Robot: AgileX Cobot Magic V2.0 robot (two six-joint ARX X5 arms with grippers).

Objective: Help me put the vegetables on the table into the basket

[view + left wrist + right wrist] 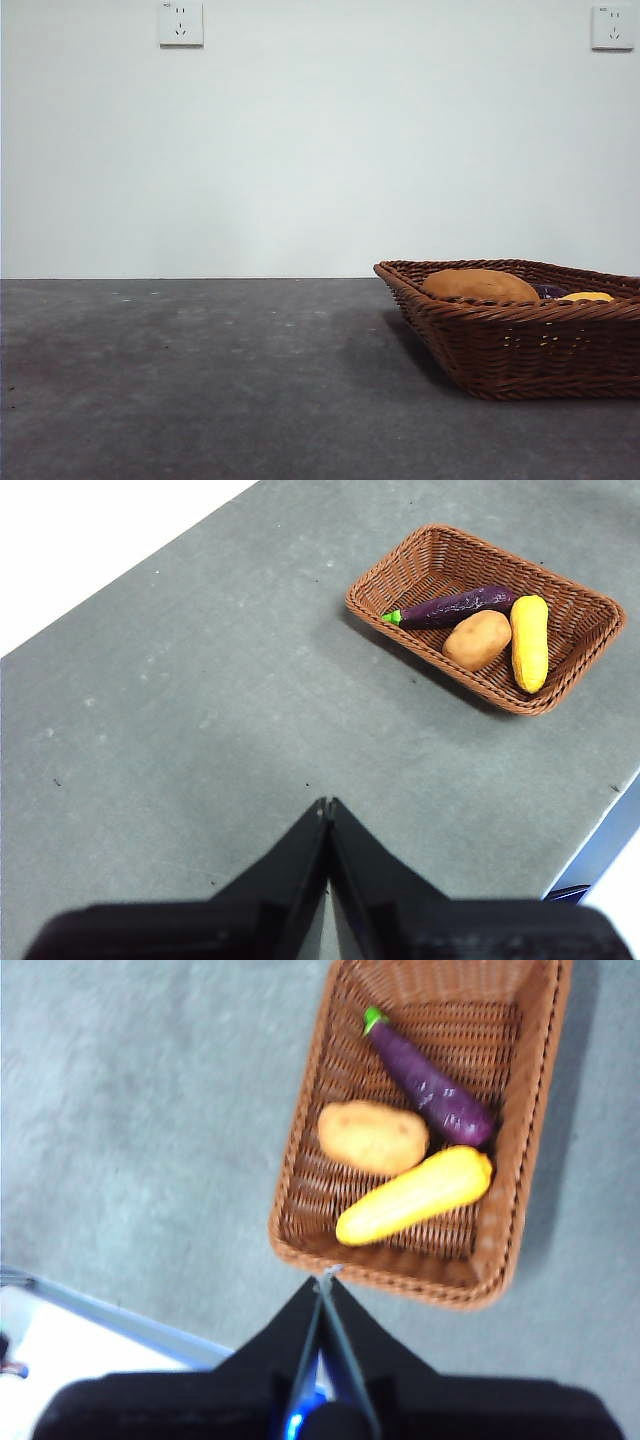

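The basket sits on the table near its edge with the corn cob, the potato-like tuber and the eggplant all inside, so little seems left to go wrong beyond a retreating arm clipping the rim and nudging the basket toward that edge. The right gripper hangs above the basket's near rim and the left gripper hovers over bare table well apart from it. Both have their jaws closed together and hold nothing.

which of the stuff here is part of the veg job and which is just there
Part of the job:
corn, in the basket
potato, in the basket
eggplant, in the basket
basket
table
left claw, shut, above bare table
right claw, shut, above the basket's edge

Just there:
two wall sockets
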